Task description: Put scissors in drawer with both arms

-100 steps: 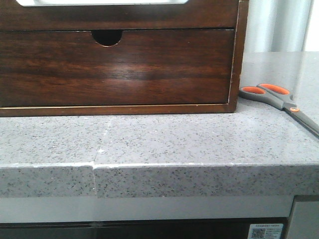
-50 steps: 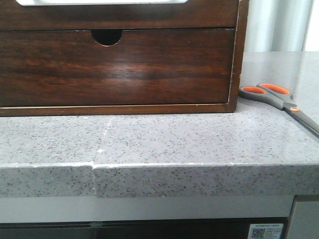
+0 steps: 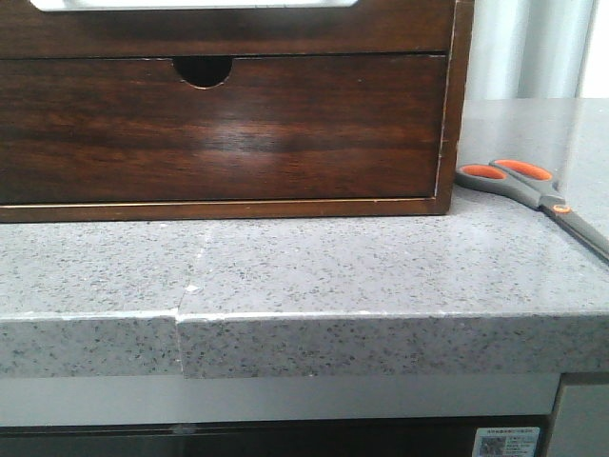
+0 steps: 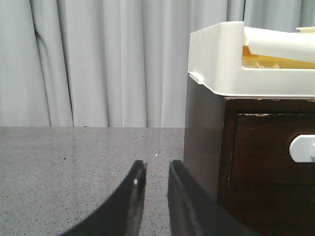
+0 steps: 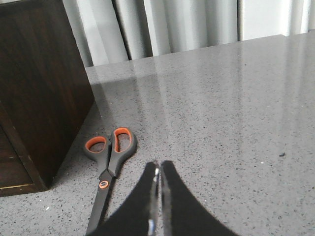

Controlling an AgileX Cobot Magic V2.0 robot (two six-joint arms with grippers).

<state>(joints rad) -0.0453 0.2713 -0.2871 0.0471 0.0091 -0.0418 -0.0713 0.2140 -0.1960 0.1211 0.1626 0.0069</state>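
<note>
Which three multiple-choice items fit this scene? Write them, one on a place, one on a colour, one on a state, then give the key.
1. Where do the scissors lie?
A. Inside the drawer
B. On the counter to the right of the wooden box
C. On top of the white tray

2. What colour lines the scissors' finger loops?
A. Orange
B. Blue
C. Green

3. In what state is the drawer?
A. Pulled halfway out
C. Taken out and set on the counter
B. Pushed in, its front flush with the box

Key: 1 B, the front view shows them flat on the grey counter beside the box's right side. 2 A, both loops show orange in the front and right wrist views. 3 B, the drawer front sits level within the frame, no gap showing.
</note>
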